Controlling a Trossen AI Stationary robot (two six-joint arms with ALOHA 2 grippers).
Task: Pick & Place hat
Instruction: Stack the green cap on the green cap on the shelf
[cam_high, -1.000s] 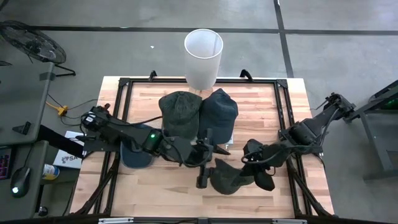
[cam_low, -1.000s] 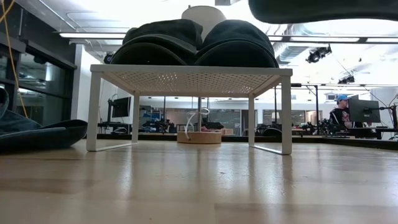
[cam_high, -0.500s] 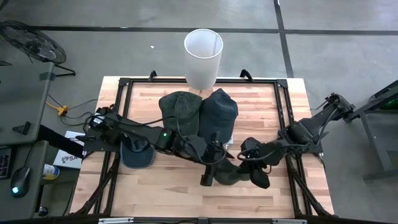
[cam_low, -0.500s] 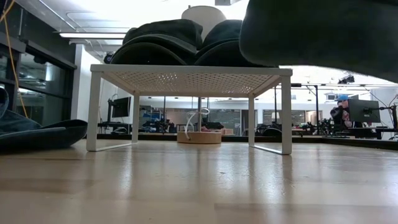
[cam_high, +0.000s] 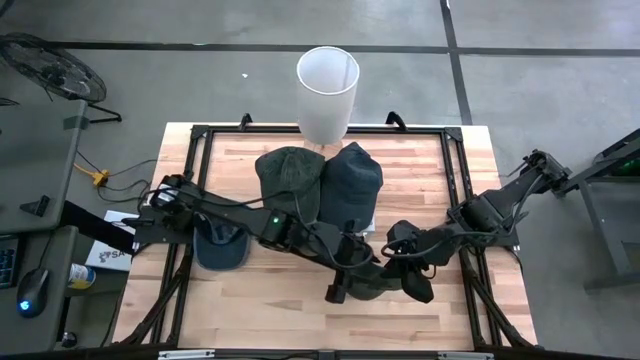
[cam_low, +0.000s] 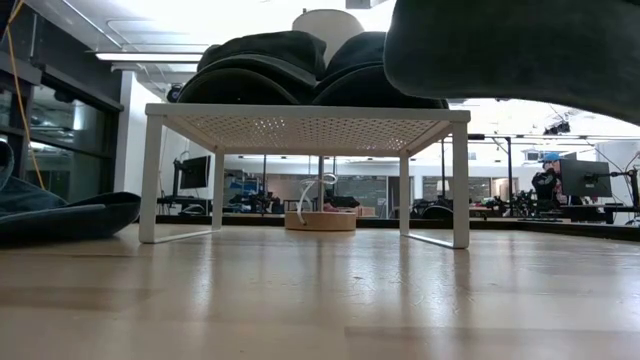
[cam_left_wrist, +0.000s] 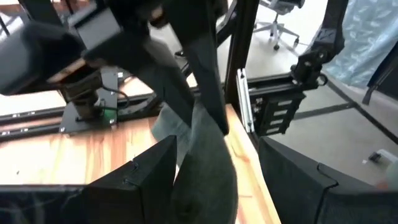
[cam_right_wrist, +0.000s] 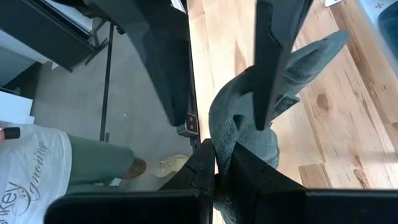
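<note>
The soft grey-green fabric hat (cam_high: 372, 283) is lifted above the front part of the wooden tabletop (cam_high: 250, 310), between the two arms, and in the low view it hangs as a dark mass above the white perforated metal rack (cam_low: 300, 125). The right end effector (cam_right_wrist: 214, 167) has its fingers pressed together on a fold of the hat's cloth and carries it. The left end effector (cam_left_wrist: 214, 168) is spread wide, with one finger on each side of the hanging cloth, but it does not pinch it yet.

The hat looks light and very limp: it sags and folds under its own weight, so it will not keep any shape when it is moved. I judge that a hold on the thicker rim or brim is safer than on the thin crown, where the cloth can slip out. It is not fragile.

Two other caps, a dark green cap (cam_high: 290, 175) and a dark blue cap (cam_high: 352, 180), already lie on the rack, touching each other. A third blue cap (cam_high: 220, 248) rests on the tabletop under the left arm.
</note>
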